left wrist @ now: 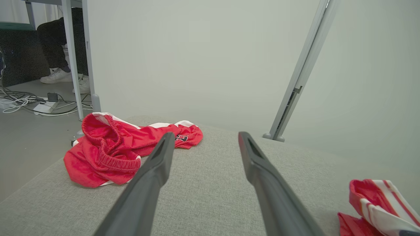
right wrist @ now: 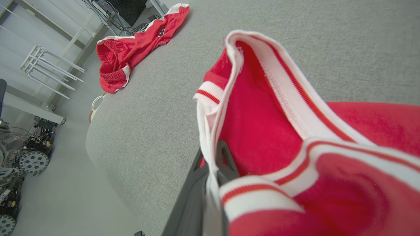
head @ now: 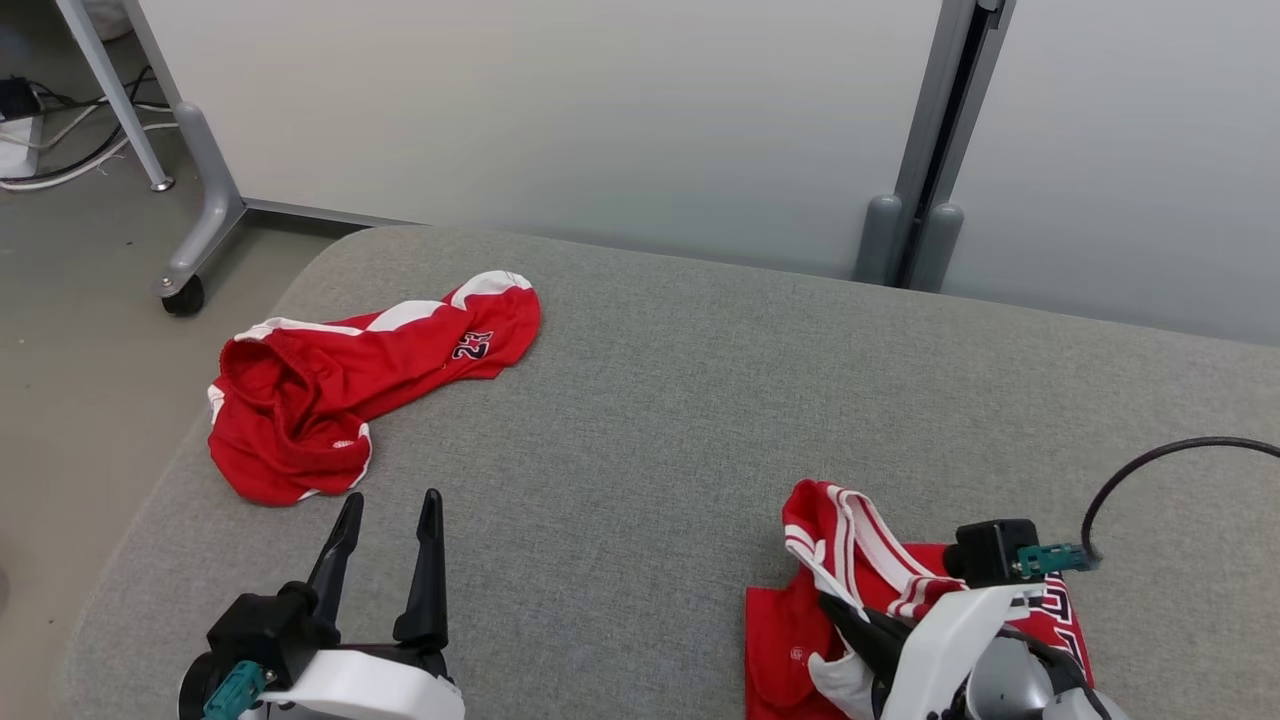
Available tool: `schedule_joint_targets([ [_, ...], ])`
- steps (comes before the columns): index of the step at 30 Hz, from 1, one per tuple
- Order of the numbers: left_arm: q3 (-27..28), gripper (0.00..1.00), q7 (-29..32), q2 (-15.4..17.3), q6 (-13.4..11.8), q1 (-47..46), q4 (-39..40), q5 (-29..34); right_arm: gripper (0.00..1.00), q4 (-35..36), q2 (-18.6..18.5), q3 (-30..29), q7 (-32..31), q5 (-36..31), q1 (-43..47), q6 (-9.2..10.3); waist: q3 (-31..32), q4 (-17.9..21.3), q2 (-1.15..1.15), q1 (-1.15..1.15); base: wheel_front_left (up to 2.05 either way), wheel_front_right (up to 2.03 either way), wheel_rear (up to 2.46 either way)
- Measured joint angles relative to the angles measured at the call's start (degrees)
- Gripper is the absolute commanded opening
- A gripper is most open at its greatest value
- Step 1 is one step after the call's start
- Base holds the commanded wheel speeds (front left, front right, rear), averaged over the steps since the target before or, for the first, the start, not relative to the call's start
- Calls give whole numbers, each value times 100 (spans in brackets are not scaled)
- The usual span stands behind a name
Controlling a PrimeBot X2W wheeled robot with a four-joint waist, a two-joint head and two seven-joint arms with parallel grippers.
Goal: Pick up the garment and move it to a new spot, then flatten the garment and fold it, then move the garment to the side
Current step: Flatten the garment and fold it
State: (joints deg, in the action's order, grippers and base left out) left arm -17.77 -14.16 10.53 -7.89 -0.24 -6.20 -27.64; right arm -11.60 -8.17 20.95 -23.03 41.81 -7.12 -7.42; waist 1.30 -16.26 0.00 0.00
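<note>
a: where to look for the garment (head: 858, 538)?
b: near right of the grey table (head: 650, 400), low in the head view. partly flat on the cloth, with one white-striped hem lifted clear of it.

a: lifted by what?
b: by the right gripper (right wrist: 212, 157), pinched closed on that white hem, with fabric clamped between both dark fingers.

a: and the other side?
b: there, the left gripper (head: 392, 497), spread wide and gripping nothing, held above the near left of the table, aimed toward the red shorts (head: 330, 390).

a: any crowding from those?
b: hardly. heaped near the table's rounded left edge, just inside it, well apart from the garment.

a: room in between?
b: plenty. bare grey cloth across the whole middle and the far right, up to the back edge below the pale partition (head: 550, 120).

a: anything close on the right?
b: a black cable (head: 1150, 465), arching over the table just beyond the right wrist. past the left edge, floor (head: 70, 300) and a caster wheel (head: 183, 297).
</note>
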Motion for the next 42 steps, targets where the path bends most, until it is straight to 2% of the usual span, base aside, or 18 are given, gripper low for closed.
schedule_joint_targets([
  [2,3,100,-1,1,-10,-7,-1,0,0,-86,58,104,-25,5,-26,0,-16,24,0,0,0,0,0],
  [3,4,100,0,4,-21,-9,-2,-1,5,-118,85,157,-40,24,-49,0,-24,47,0,0,0,0,0],
  [4,7,100,-1,8,-22,-12,-2,-1,36,-140,99,202,-43,38,-64,0,-32,73,0,0,0,0,0],
  [5,3,100,0,10,-23,-18,-3,-2,100,-157,112,223,-25,68,-72,0,-41,104,0,0,0,0,0],
  [9,14,100,-2,12,-25,-34,-12,-9,100,16,116,381,143,333,-170,0,-53,261,0,0,0,0,0],
  [14,16,100,-8,24,-24,-47,-15,-13,100,824,24,616,423,1109,-242,-1,-34,520,0,0,0,0,0],
  [17,-1,100,-12,20,-23,-66,-15,-15,100,1229,-212,565,678,1406,-308,0,-18,673,0,0,0,0,0],
  [21,11,100,-25,14,-25,-87,-15,-16,100,1441,-527,179,1095,1574,-333,-1,-2,842,0,0,0,0,0],
  [24,10,100,-27,18,-25,-88,-14,-16,100,1312,-862,-294,1414,1460,-347,-1,-3,923,0,0,0,0,0],
  [28,11,100,-47,23,-20,-91,-18,-16,100,766,-1233,-982,1836,840,-281,0,10,944,0,0,0,0,0],
  [33,32,100,-58,25,-4,-91,-15,-15,100,156,-1187,-1514,2100,407,-129,0,16,916,0,0,0,0,0],
  [38,29,100,-67,22,10,-91,-8,-8,100,-302,-972,-1354,2065,75,-188,-1,0,893,0,0,0,0,0],
  [39,24,100,-67,20,11,-91,-8,-7,76,-428,-929,-1299,2051,13,-224,0,-1,883,0,0,0,0,0],
  [40,22,100,-67,18,27,-92,-8,-7,30,-556,-887,-1236,2020,-48,-263,-1,1,873,0,0,0,0,0],
  [41,11,100,-68,13,27,-94,-10,-4,0,-704,-864,-1145,1993,-160,-300,-1,2,858,0,0,0,0,0],
  [42,5,100,-69,9,30,-98,-15,0,0,-850,-828,-1083,1939,-231,-339,-1,3,838,0,0,0,0,0],
])
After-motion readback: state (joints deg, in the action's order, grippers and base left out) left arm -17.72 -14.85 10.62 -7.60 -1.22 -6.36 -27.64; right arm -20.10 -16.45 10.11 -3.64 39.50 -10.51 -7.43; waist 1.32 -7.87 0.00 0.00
